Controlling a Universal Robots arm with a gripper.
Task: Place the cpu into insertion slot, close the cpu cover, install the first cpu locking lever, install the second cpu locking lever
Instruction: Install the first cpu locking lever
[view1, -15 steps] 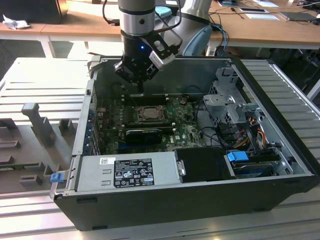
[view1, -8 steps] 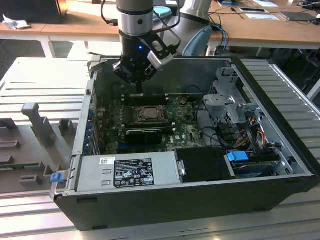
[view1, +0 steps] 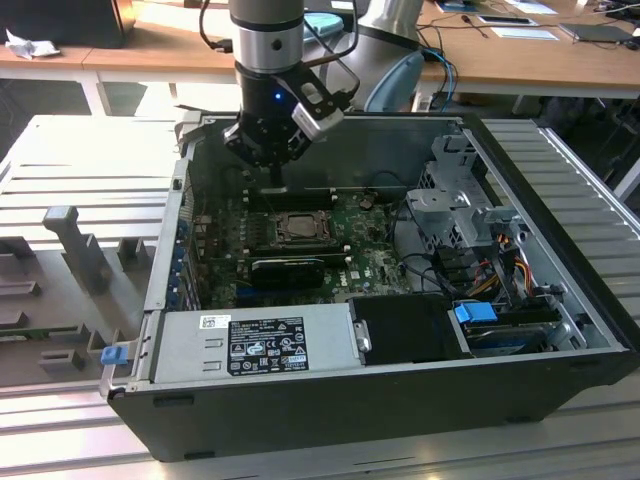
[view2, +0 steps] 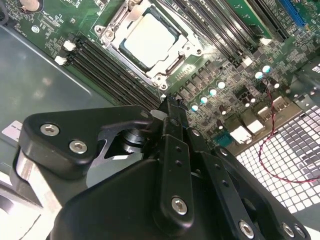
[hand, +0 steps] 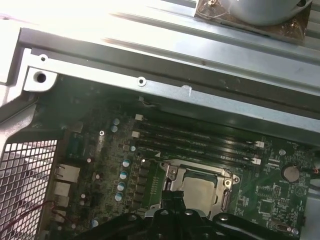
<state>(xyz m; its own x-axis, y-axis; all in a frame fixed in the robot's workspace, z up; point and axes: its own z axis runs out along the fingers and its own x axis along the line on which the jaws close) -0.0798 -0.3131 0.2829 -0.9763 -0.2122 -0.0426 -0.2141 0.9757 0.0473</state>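
Observation:
The cpu (view2: 150, 40), a pale silvery square, lies flat in the insertion slot (view1: 320, 222) on the green board inside the open computer case. The cpu cover (view2: 186, 50), a thin silver frame, lies down around the chip's face. My gripper (view2: 170, 106) hangs a little above the board beside the socket, towards the case's back wall. Its black fingers are shut together with nothing between them. In the exterior view the gripper (view1: 277, 180) is just behind the socket. In the first wrist view the cpu (hand: 201, 192) shows right past the gripper (hand: 172, 200).
Long black memory slots (view2: 115, 70) run beside the socket. A grey power supply box (view1: 255, 345) lies along the case's near side. A metal drive cage (view1: 455, 205) and coloured cables (view1: 500, 270) stand on the exterior view's right. The case's back wall (hand: 175, 75) is close behind.

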